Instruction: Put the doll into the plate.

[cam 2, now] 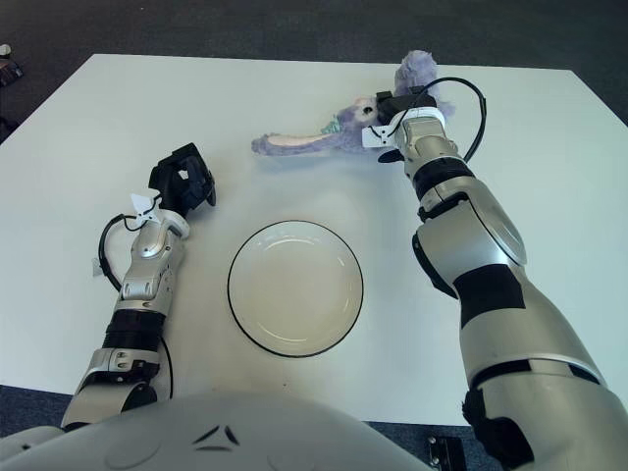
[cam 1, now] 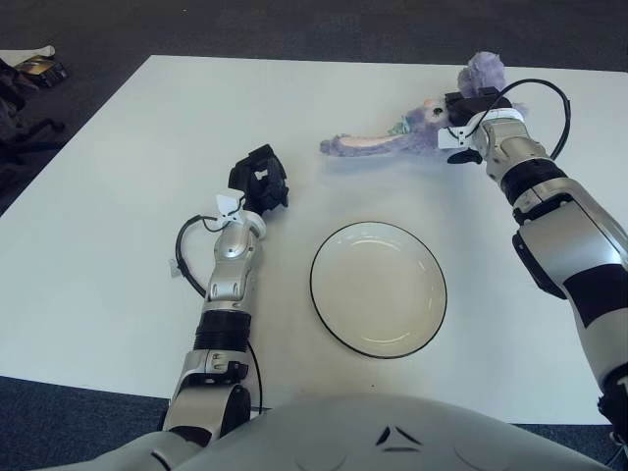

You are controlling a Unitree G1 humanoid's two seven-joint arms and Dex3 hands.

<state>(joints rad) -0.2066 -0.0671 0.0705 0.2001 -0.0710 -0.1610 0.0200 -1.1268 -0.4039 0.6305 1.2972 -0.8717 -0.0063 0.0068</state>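
We see a broad white table (cam 1: 118,196) filling most of the view, and it bears everything that matters here. Next in size are our two arms: the right one reaches far across the table to its back right part, presumably because that is where the doll lies, while the left one extends only partway and does no work. Near the middle, close to our body, sits the round white plate (cam 1: 379,288) with a dark rim, bare inside and well apart from the doll, so the carry is not yet done. The doll (cam 1: 392,143), a purple plush with a long pale stretch pointing toward our left, shows at the far right of the table, resting on the surface. Our right hand (cam 1: 465,116) is at the doll's head end, and its dark fingers are round the plush there, though the contact itself is partly hidden and whether they are closed on it we cannot tell. Our left hand (cam 1: 260,178) shows left of the plate, its fingers curled in on nothing, likely kept out of the way. We judge that the next move calls for having the right hand closed on the doll, if it is not already, before bringing it back toward us and over the plate.
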